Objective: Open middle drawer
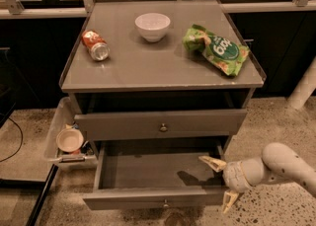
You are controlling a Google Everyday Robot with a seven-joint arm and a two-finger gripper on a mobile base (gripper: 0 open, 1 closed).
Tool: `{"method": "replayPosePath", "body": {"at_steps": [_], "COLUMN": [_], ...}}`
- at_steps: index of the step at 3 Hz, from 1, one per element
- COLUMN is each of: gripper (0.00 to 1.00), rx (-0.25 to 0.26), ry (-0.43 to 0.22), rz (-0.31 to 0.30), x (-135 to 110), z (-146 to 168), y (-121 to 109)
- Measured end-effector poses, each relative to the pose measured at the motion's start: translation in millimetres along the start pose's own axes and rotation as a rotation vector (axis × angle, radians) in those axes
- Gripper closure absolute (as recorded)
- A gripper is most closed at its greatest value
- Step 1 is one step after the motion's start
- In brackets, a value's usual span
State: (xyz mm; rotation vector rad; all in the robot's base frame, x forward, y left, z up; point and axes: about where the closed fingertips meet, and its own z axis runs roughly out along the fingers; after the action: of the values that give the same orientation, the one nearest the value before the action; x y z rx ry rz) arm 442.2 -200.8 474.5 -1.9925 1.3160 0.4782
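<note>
Middle drawer [148, 198] is sitting pulled well out at the bottom of the grey cabinet. It's showing a flat matte front with a small round metal knob at centre and a shallow, smooth grey box inside.

Claw [217, 183] is hanging at the drawer's right front corner with its two pale, pointed fingers spread apart and gripping nothing. One finger is reaching over the inside of the box and the other is pointing down just outside the front panel. Can't tell if either is touching the drawer. The rounded off-white arm [284, 167] is coming in from the right.

Upper drawer [123, 124] is sitting just above with the same flat grey front and round knob, and a dark gap is showing over it.

The counter [148, 74] is matte grey with a thin raised rim, and it's carrying:
- a round white bowl [152, 25] at the back
- a red soda can [96, 45] lying on its side at the left
- a crinkled green snack bag [216, 50] at the right

A clear plastic bin [53, 136] is sitting left of the cabinet on the speckled floor [276, 121].
</note>
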Motion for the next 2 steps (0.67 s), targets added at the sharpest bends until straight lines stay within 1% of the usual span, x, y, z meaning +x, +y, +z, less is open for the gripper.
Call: {"method": "replayPosePath", "body": {"at_steps": [1,2], "gripper": [0.0,0.0], "rx": [0.012,0.036], "ry": [0.055,0.11], "rz": [-0.047,-0.079], "x": [-18.6,-32.8], "z": [-36.4,-79.8], "y": [-14.4,-32.2]}}
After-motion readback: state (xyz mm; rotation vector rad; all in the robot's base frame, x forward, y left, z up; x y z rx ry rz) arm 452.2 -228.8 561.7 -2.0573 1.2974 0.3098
